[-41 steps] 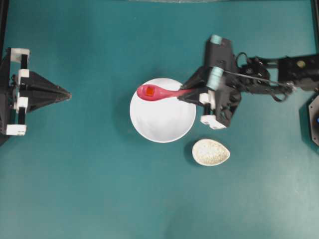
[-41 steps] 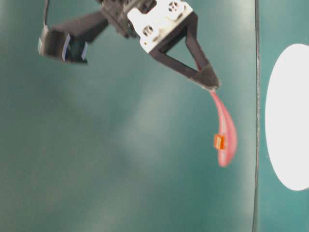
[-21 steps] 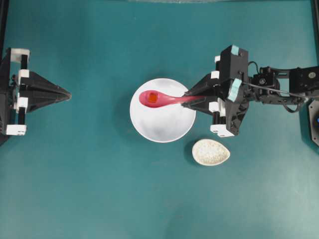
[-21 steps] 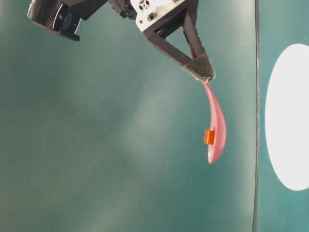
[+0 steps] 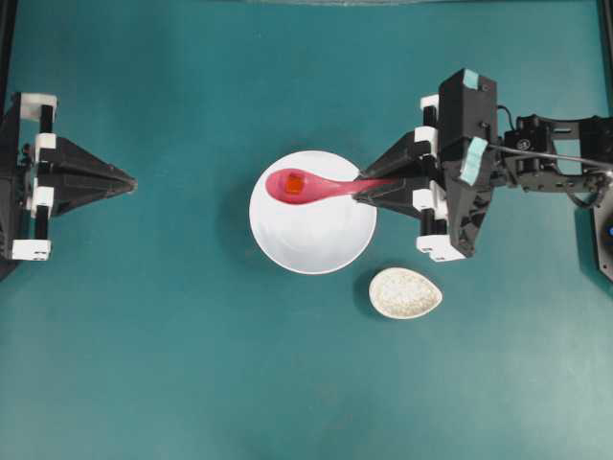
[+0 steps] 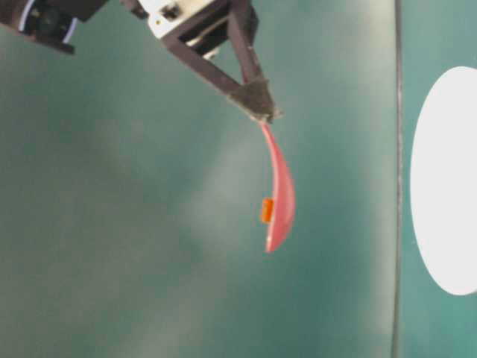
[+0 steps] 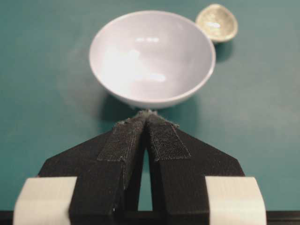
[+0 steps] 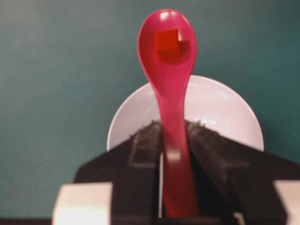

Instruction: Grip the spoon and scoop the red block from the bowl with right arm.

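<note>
Wide white bowl [image 5: 312, 213] at table centre, no longer holding the cube. Right arm's gripper [image 5: 356, 188] at the bowl's right rim, jaws partly closed and clamped on the handle of the pink-red spoon [image 5: 308, 186]. Spoon's long axis level, running leftward from the fingertips out over the bowl. Red block [image 5: 294, 183] seated in the spoon's hollow, far end from the grip. Left gripper [image 5: 129, 179] well apart, pressed shut, empty. Beige spoon rest [image 5: 405, 292] just beside the bowl.

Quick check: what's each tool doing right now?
Left tool: closed, holding nothing.
Right tool: closed on the spoon handle, red block in the spoon.
</note>
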Controlling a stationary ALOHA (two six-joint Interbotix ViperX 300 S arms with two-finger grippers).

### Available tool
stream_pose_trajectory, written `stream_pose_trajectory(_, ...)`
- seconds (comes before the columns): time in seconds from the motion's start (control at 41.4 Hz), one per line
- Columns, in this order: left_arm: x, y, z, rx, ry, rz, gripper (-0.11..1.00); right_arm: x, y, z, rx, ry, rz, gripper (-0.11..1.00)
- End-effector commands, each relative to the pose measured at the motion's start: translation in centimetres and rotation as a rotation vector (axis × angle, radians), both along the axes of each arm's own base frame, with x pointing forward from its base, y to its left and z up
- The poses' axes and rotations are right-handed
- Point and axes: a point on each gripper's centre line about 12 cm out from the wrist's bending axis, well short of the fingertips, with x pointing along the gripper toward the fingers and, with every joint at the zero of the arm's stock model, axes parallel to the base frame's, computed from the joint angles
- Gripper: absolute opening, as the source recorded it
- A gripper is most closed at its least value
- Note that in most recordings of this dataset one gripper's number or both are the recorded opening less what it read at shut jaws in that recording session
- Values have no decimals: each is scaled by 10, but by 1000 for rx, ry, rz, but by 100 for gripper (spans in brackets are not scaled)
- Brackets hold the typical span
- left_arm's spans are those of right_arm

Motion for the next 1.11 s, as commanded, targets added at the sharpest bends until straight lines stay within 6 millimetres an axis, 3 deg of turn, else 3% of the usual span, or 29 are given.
stream_pose_trajectory(0.0, 2, 0, 4, 3, -11, 1, 0, 0, 2, 19, 3, -38, 6, 23)
stream_pose_trajectory(0.459, 2, 0, 4, 2, -12, 1, 0, -12, 4, 21, 9, -7, 18, 23)
stream_pose_trajectory(1.087, -1, 0, 9, -2, -34, 3, 0, -12, 3, 22, 5, -14, 18, 23)
